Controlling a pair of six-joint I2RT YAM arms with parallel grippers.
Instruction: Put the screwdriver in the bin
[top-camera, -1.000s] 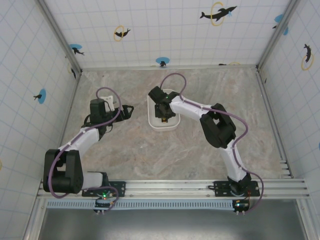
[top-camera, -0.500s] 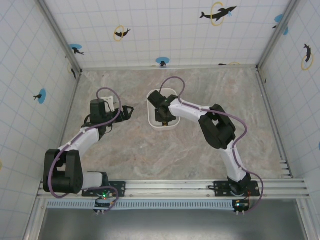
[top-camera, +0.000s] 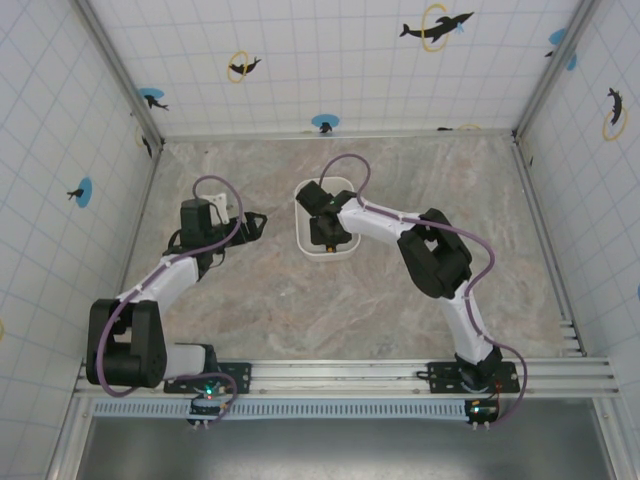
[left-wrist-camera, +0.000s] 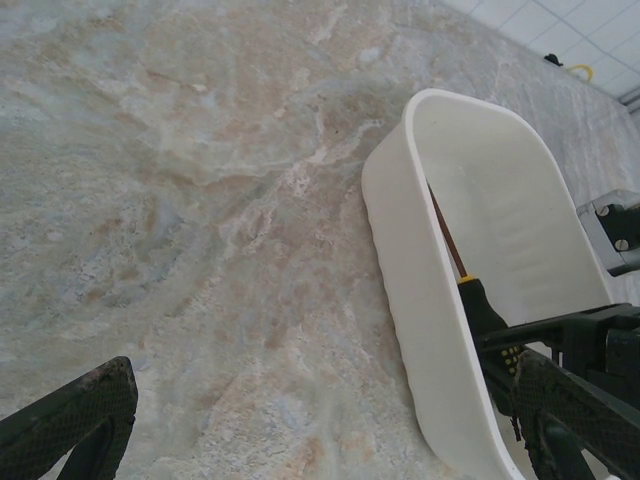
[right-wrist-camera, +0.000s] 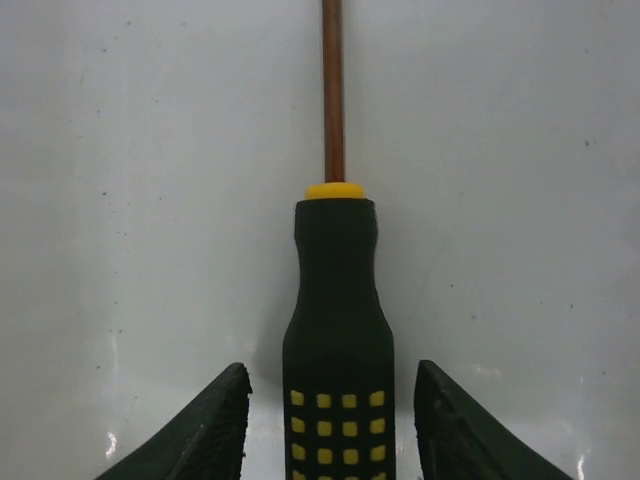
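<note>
The white bin (top-camera: 303, 212) stands at mid-table, and its near wall (left-wrist-camera: 400, 260) runs past my left gripper. The screwdriver (right-wrist-camera: 338, 300) lies flat on the bin's white floor (right-wrist-camera: 150, 150), with its black and yellow handle toward the camera and its thin shaft pointing away. My right gripper (right-wrist-camera: 335, 410) is down inside the bin (top-camera: 328, 230) and open. Its fingers (right-wrist-camera: 215, 425) straddle the handle with a gap on each side. The handle (left-wrist-camera: 480, 310) also shows over the bin wall. My left gripper (top-camera: 258, 220) hovers open over the marble left of the bin, holding nothing.
Marble tabletop (left-wrist-camera: 200, 200) spreads left of and in front of the bin. Tiled walls close off the left, back and right sides. The right forearm (top-camera: 385, 215) reaches across from the right, over the middle of the bin's right wall.
The right wrist shifted slightly over the bin between one second ago and half a second ago, then held still. The left arm has not moved.
</note>
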